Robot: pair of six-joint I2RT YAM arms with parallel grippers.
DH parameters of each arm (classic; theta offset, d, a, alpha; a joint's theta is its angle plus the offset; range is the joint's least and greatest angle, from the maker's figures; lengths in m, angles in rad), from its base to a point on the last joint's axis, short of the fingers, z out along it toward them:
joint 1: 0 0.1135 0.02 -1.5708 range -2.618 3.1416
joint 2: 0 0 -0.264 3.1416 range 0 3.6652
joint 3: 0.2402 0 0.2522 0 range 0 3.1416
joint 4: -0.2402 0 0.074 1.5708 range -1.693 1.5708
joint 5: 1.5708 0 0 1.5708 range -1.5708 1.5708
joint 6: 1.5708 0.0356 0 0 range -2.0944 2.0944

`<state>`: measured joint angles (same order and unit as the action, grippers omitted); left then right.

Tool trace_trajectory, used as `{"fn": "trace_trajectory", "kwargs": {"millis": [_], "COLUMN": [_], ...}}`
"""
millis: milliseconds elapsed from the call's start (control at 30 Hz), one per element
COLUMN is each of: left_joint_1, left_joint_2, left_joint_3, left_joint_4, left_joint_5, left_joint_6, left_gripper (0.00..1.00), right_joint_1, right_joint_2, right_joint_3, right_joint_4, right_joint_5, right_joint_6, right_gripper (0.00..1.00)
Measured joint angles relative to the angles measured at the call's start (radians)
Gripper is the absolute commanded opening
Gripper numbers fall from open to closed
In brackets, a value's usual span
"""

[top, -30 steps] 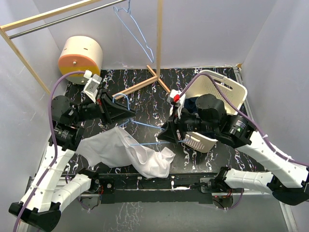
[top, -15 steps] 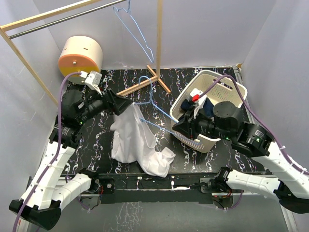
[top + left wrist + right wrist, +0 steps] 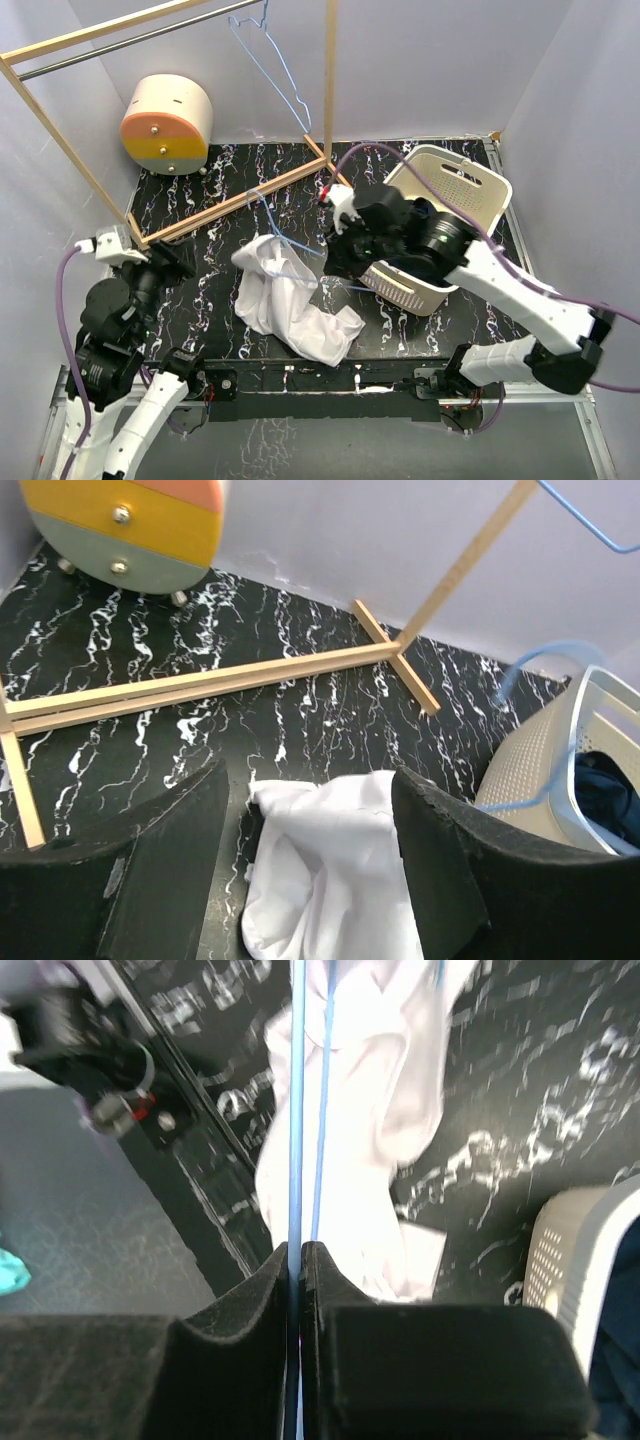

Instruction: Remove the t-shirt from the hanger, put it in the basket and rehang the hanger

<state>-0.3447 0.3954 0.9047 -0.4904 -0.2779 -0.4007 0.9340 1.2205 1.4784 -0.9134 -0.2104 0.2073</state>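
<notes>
The white cotton t-shirt (image 3: 290,305) lies crumpled on the black marbled bench (image 3: 220,175), left of the white slotted plastic laundry basket (image 3: 455,190). The light blue wire hanger (image 3: 296,1080) crosses the shirt's upper part, also left of the basket; whether it is threaded inside cannot be told. The right gripper (image 3: 297,1250) is just left of the basket, jaws clamped on the hanger wire. The left gripper (image 3: 310,777) is far left of the basket, clear of the shirt, jaws wide apart and holding nothing.
</notes>
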Motion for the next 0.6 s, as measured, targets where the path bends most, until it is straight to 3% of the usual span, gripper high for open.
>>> {"fn": "trace_trajectory", "kwargs": {"millis": [167, 600], "left_joint_1": [0.000, 0.000], "left_joint_2": [-0.100, -0.130], "left_joint_3": [-0.055, -0.167], "left_joint_4": [-0.025, -0.101], "left_joint_5": [-0.059, -0.077], "left_joint_6": [-0.006, -0.019], "left_gripper": [0.64, 0.64], "right_joint_1": [0.000, 0.000], "right_joint_2": [0.102, -0.140], "right_joint_3": [-0.011, 0.156], "right_joint_4": [-0.098, -0.288], "right_joint_5": [0.006, 0.257], "right_joint_6": [0.004, 0.072], "right_gripper": [0.08, 0.08]}}
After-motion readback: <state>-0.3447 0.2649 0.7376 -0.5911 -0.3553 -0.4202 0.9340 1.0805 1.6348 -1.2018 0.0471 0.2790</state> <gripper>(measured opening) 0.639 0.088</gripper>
